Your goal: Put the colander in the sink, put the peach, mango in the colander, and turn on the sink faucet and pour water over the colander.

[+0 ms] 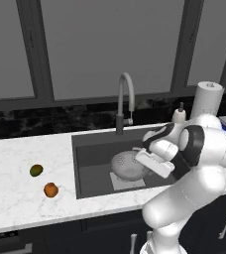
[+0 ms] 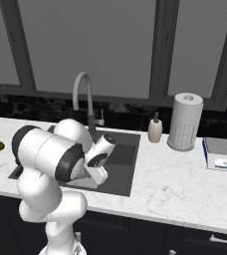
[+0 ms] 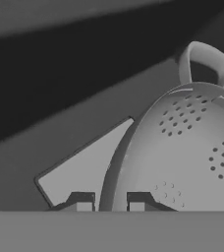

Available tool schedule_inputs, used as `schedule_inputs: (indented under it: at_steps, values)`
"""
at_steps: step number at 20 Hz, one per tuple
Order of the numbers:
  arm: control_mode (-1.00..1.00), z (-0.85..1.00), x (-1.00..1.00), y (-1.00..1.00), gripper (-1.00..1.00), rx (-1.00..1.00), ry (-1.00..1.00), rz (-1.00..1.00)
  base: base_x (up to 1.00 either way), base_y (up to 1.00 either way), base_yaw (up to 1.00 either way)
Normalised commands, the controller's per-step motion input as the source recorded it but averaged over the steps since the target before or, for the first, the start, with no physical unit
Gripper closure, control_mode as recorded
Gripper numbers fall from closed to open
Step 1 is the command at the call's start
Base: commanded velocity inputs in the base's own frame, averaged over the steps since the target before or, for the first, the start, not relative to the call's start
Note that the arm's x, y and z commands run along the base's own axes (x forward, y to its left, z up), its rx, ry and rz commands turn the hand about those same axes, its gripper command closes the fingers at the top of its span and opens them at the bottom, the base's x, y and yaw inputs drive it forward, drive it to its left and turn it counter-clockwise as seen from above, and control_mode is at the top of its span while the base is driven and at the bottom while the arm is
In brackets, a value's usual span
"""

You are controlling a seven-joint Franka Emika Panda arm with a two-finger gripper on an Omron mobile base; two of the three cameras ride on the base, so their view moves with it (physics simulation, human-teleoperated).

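My end effector (image 3: pixel 110 201) is down in the sink (image 1: pixel 92 149), fingers straddling the colander (image 1: pixel 129 165) rim, seemingly pinching it. Far to my left on the counter (image 1: pixel 16 168) wait the peach (image 1: pixel 50 189), then mango (image 1: pixel 36 170).

— What did the arm (image 1: pixel 184 198) look like?
— Glossy white, built of rounded, bulging shells, with dark bands at the joints.
— And the hand end?
— A white boxy block, ending in two small dark finger tips (image 3: pixel 83 201) with pale squarish pads.
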Motion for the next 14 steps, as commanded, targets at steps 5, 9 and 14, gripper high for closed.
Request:
schedule_inputs:
  at_steps: [5, 9, 14]
  values:
    - [-1.00, -0.15, 0.26, 0.00, 1.00, 0.01, 0.00, 0.15, 0.00, 0.00, 0.00]
    - [-1.00, -0.24, 0.11, 0.12, 1.00, 0.00, 0.00, 0.13, 0.00, 0.00, 0.00]
    - [-1.00, -0.37, 0.11, 0.18, 1.00, 0.00, 0.01, 0.09, 0.00, 0.00, 0.00]
